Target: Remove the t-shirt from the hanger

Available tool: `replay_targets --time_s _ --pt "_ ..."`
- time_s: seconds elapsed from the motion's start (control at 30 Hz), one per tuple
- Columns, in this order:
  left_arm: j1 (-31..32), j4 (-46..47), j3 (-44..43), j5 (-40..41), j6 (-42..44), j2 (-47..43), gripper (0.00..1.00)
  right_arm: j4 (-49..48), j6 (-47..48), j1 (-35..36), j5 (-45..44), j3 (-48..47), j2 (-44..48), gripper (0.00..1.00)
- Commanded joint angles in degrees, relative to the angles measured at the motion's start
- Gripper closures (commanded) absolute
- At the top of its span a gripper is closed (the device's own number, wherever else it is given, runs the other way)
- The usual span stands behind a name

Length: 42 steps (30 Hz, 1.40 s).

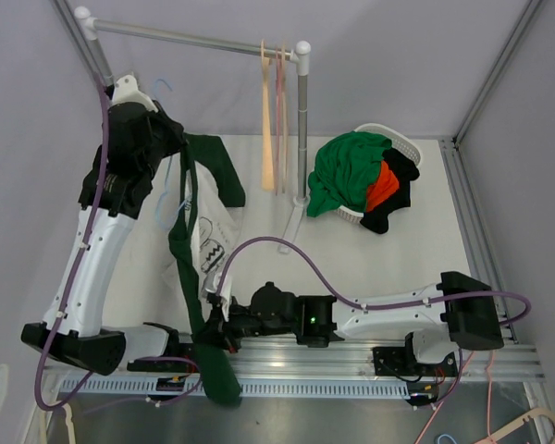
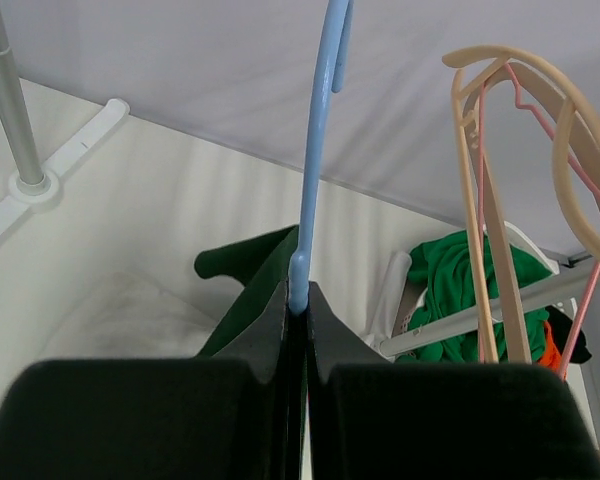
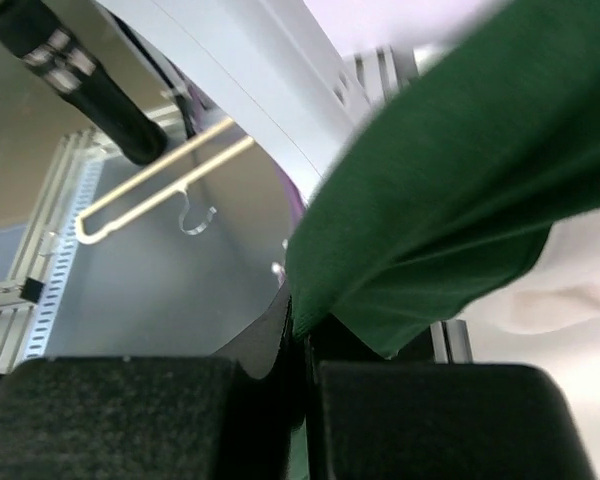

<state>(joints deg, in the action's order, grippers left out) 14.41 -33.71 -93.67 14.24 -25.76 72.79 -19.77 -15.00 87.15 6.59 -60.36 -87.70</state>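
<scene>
Green t-shirt [image 1: 222, 166] first: it is not yet off the hanger. It runs as one taut dark band from the near edge of the worktop up toward the far left corner.

At the near edge, left of middle, my right gripper [image 3: 302, 340] is clenched on a fold of the green fabric, the cloth bunched tight between the pads. Some of the fabric spills below the edge there. From that grip the band rises across a pale cloth [image 1: 215, 231] lying on the worktop.

Toward the far left corner my left gripper [image 2: 298, 300] is raised high and clamped on the neck of the blue hanger [image 2: 315, 150], hook pointing up. A sleeve and part of the body hang just below it — so the garment is strung between my two grips.

My judgement is that the job is midway. Both holds are made and the cloth is under tension, but how much of the collar is over the hanger's shoulders I cannot tell. What is left is drawing the two grips apart until the shirt slips clear.

Beyond, along the far edge, the rail [image 1: 194, 39] carries spare hangers [image 1: 268, 120], and near the far right corner stands a basket [image 1: 402, 143] heaped with clothes.
</scene>
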Motion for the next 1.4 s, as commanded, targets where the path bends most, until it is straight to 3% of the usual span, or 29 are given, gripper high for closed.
replay_targets --time_s 0.0,0.23,0.4,0.6,0.8,1.0,1.17,1.37 --pt "-1.0 6.1 -2.9 -2.5 -3.0 -2.3 0.99 0.3 -3.4 0.5 -0.3 1.1 -1.9 1.0" --pt "-0.9 -4.2 -6.9 -11.1 -0.3 -8.8 0.99 2.4 -4.5 -7.2 -3.2 1.9 0.8 1.0" --pt "-0.5 -9.0 5.1 -17.2 1.2 -23.4 0.99 7.9 -2.6 -12.1 -12.6 2.8 7.9 1.0" --pt "-0.5 -13.1 10.2 -12.1 4.2 -38.7 0.99 14.7 -1.3 -15.2 -21.4 5.3 15.6 1.0" --pt "-0.5 -9.7 15.3 -6.5 4.0 -48.1 0.99 19.5 3.5 -10.7 -24.6 5.7 27.7 1.0" --pt "-0.5 -8.3 18.5 -9.0 2.5 -47.0 0.99 27.1 13.4 -2.0 -35.4 -6.4 34.8 1.0" --pt "-0.5 -6.0 21.2 -10.6 1.1 -47.7 0.99 28.0 24.3 -1.4 -36.7 -18.5 35.4 1.0" --pt "-0.5 -7.2 19.5 -9.8 3.2 -46.9 0.99 20.5 43.1 -2.9 -39.5 -25.6 33.7 1.0"
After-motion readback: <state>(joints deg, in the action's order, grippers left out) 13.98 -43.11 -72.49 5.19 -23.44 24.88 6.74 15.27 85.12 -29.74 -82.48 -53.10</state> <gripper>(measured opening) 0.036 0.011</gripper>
